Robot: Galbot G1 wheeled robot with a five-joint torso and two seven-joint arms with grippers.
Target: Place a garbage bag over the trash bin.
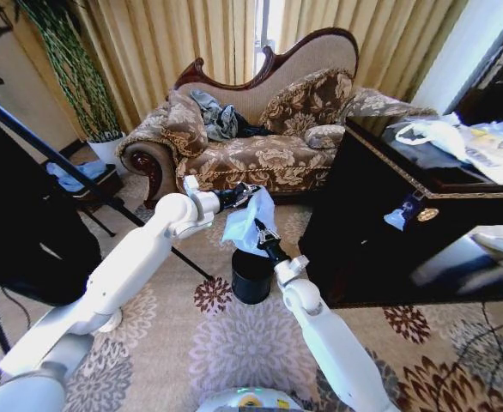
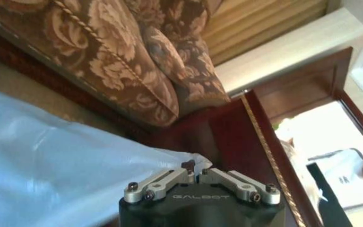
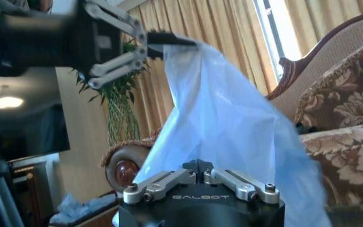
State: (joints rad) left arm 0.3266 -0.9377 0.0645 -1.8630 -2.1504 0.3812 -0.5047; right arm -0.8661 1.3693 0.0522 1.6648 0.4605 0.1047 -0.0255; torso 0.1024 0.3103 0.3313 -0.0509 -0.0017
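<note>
You have the pale blue garbage bag (image 1: 248,221) hanging above the black trash bin (image 1: 251,276) on the carpet before the sofa (image 1: 251,137), your left end effector (image 1: 245,194) clenched on its top edge and your right end effector (image 1: 263,235) clenched on its lower side.

The trash bin (image 1: 251,276) stands on the carpet (image 1: 234,352), with the sofa (image 1: 260,146) far behind it and the cabinet (image 1: 406,215) to its right. The garbage bag (image 1: 248,221) hangs just above the bin, between the left gripper (image 1: 245,194) and the right gripper (image 1: 263,233).
</note>
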